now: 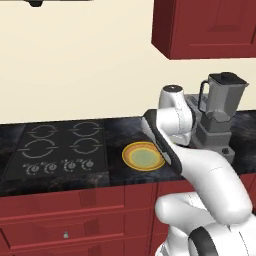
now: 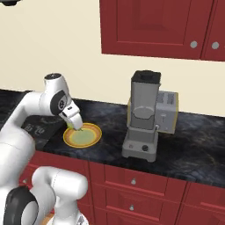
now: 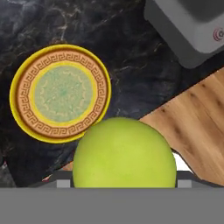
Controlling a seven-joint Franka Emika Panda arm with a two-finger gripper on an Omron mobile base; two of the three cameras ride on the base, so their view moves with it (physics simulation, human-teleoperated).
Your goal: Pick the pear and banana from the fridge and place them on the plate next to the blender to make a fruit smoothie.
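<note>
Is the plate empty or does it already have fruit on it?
Empty. The plate shows its whole bare pattern, and the green fruit is held in the gripper just above it.

there were no words, numbers or brand names to read anywhere. the plate [image 3: 60, 93] had only a key-pattern ring. the stove [image 1: 59, 148] had small round knob marks, too small to read.

Glossy white rounded arm [image 1: 200, 170] with dark joint bands and perhaps a grey cap on top.
</note>
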